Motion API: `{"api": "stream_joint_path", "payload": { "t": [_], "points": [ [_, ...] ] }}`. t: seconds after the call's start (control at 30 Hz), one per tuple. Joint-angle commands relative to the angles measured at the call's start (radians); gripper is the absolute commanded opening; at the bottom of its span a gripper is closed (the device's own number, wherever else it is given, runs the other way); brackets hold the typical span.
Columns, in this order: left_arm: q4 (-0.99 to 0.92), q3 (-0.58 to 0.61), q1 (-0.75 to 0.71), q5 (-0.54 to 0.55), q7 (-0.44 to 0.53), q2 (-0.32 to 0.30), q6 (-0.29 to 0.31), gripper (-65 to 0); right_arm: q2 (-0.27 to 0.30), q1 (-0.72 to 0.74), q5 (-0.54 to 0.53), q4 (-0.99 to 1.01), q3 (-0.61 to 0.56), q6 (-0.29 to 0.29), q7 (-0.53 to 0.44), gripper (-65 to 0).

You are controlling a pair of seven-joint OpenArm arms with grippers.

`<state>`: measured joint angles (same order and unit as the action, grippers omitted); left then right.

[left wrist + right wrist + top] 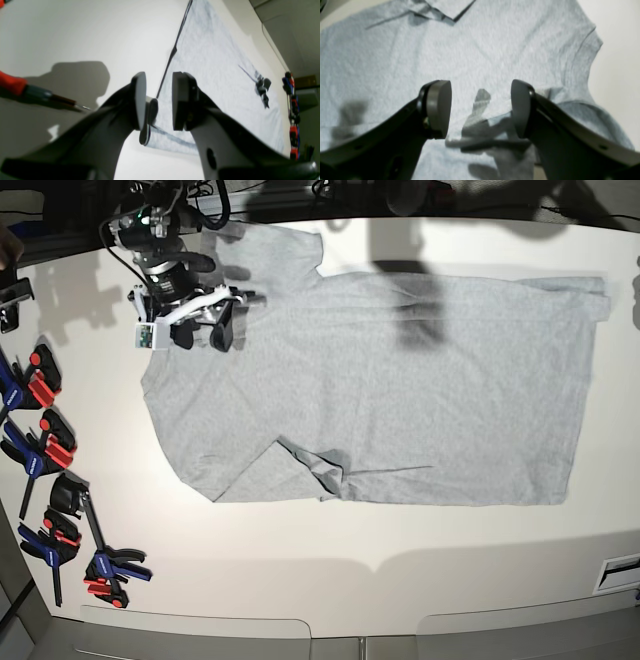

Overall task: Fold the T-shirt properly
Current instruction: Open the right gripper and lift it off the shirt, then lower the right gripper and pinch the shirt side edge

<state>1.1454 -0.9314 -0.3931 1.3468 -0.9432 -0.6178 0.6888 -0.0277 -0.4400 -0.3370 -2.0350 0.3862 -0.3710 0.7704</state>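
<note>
— What sits at the far left of the base view?

— Red-and-blue clamps (50, 450) along the table (400, 570) edge. Next, the right gripper (203, 330) hovers over the T-shirt (400, 380) near its collar end, fingers (438, 108) spread apart with nothing between them.

— And the shirt?

— Spread flat across the middle of the table, one sleeve tucked over its lower edge.

— The left gripper (158, 100)?

— Only its wrist view shows it: released, pads parted, high by the shirt's hem corner at the right end.
</note>
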Motion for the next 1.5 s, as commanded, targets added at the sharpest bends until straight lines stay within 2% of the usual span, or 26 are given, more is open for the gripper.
{"api": "stream_joint_path", "payload": {
  "t": [0.0,0.07,0.23,0.37,0.47,0.53,0.63,0.8,0.97,1.13,1.47],
  "points": [
    [0.013,-0.012,-0.003,0.026,0.008,-0.032,0.009,-48.6,0.003,-0.002,-0.011,-0.018,0.0,-0.006,0.006,-29.9],
    [0.013,-0.012,-0.003,0.027,-0.008,-0.031,0.009,-48.6,0.002,-0.032,-0.014,-0.026,0.0,-0.006,0.032,-29.9],
    [0.013,-0.012,-0.009,0.022,-0.014,-0.031,0.009,-48.6,-0.005,-0.2,-0.037,-0.165,0.004,-0.003,0.018,-30.0],
    [0.013,-0.012,-0.009,0.021,-0.014,-0.031,0.009,-48.3,-0.04,-0.309,-0.034,-0.27,0.072,-0.002,0.013,-30.0],
    [0.013,-0.012,-0.009,0.007,-0.014,-0.032,0.009,-47.0,-0.042,-0.337,-0.034,-0.232,0.148,-0.002,0.016,-30.0],
    [0.013,-0.012,-0.009,0.007,-0.014,-0.032,0.009,-44.6,-0.041,-0.336,-0.062,-0.169,0.196,-0.007,0.015,-30.0],
    [0.013,-0.012,-0.008,0.008,-0.013,-0.032,0.009,-44.2,-0.023,-0.335,-0.193,-0.043,0.249,-0.052,0.016,-30.0],
    [0.013,-0.012,-0.008,0.008,-0.013,-0.032,0.009,-44.3,0.04,-0.293,-0.296,0.155,0.256,-0.098,0.05,-30.0],
    [0.013,-0.012,-0.008,0.008,-0.01,-0.032,0.009,-44.3,0.039,-0.208,-0.377,0.268,0.254,-0.144,0.122,-30.0],
    [0.013,-0.012,-0.009,0.007,-0.01,-0.031,0.009,-44.3,0.036,-0.181,-0.454,0.292,0.253,-0.15,0.181,-30.0],
    [0.013,-0.012,-0.009,0.005,-0.014,-0.031,0.009,-44.3,0.036,-0.192,-0.459,0.207,0.253,-0.15,0.192,-30.0]
  ]
}}
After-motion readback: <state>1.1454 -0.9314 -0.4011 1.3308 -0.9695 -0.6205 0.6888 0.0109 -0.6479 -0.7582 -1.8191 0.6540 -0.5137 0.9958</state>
